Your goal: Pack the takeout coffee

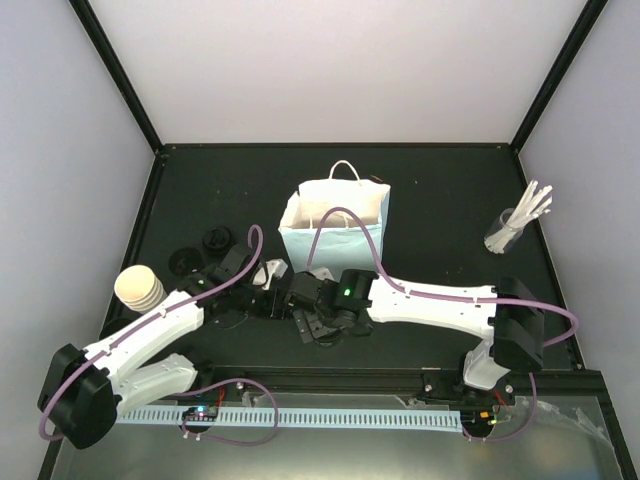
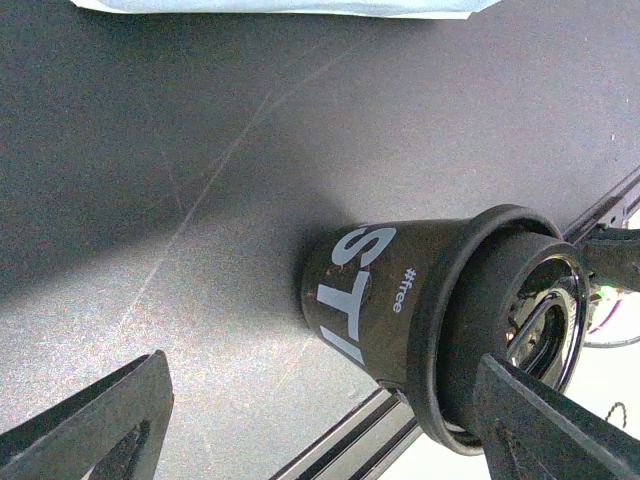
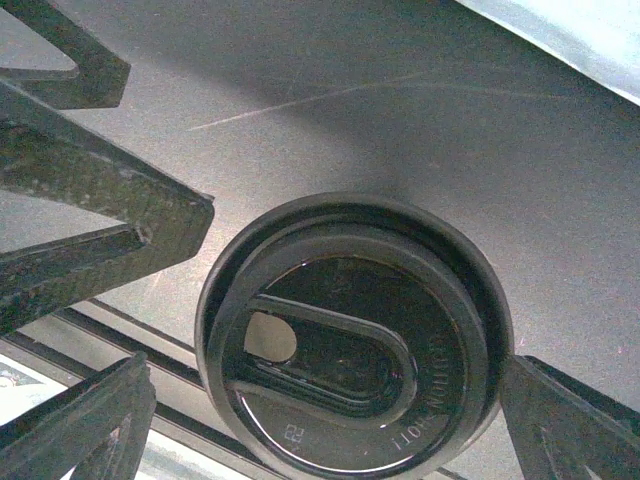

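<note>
Both arms meet mid-table, crowded over one lidded cup (image 2: 370, 290). It looks upright, its black lid (image 3: 350, 330) facing up, and I can't tell whether it rests on the table or hangs just above it. The left gripper (image 2: 320, 400) straddles it with the jaws spread wide, one finger well clear of the cup wall and the other right at the lid rim. The right gripper (image 3: 325, 380) frames the lid face-on, jaws released and nothing clamped.

The blue bag (image 1: 335, 225) stands at twelve o'clock from the grippers, just beyond them. A stack of spare cups (image 1: 138, 288) sits at nine, loose lids (image 1: 200, 250) at ten, and the glass of sticks (image 1: 515, 228) out at two. No carrier is in view.

The danger is plain. If a finger squeezes that rim, the lid could pop off. A nudged round cup may tip over. With the fingers this close, the two grippers could also clash.
</note>
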